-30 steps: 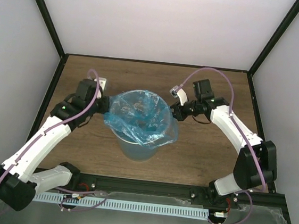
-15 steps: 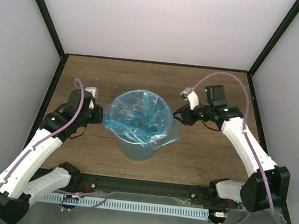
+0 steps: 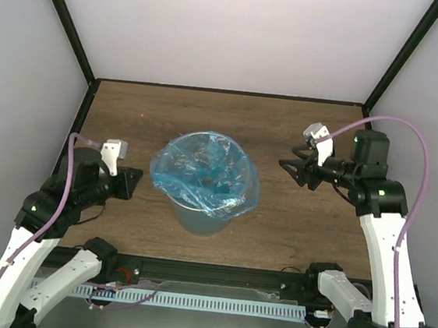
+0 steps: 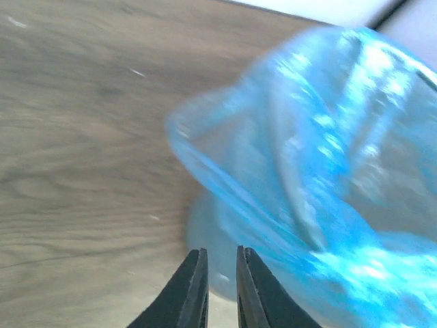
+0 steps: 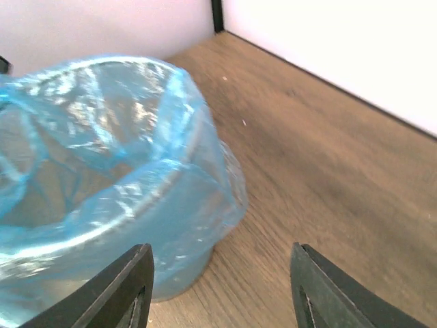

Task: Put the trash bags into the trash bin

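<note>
**dex:** Where are we at? To me the trash bag (image 3: 205,180) is sitting in the trash bin (image 3: 196,220), mouth spread and folded out over the rim. The bin is upright around the middle of the surface (image 3: 208,116).

**rook:** Yep. Both arms are clear of it. The left tool (image 3: 127,183) is out to the bin's left, tips only a sliver apart with nothing between them. The right tool (image 3: 292,170) is off to the right, spread wide, also empty. Neither touches the film.

**dex:** What'd worry you from here?

**rook:** The fold. On the near-right side the film hangs down in a loose flap, and elsewhere it looks like it barely laps the rim. It's thin, slippery plastic, so my guess is it could slide down inside on its own. And if either tool swings in low and snags that flap, it could drag the bag out or tip the bin, which looks light.

**dex:** Anything you can't make out?

**rook:** Plenty. Crinkles and glare hide the inside, so no idea if the bag reaches the bottom. The left wrist view is blurry, so the rim there is mush. The right wrist view cuts off part of the bin. Can't tell if there's a second bag either.
</note>
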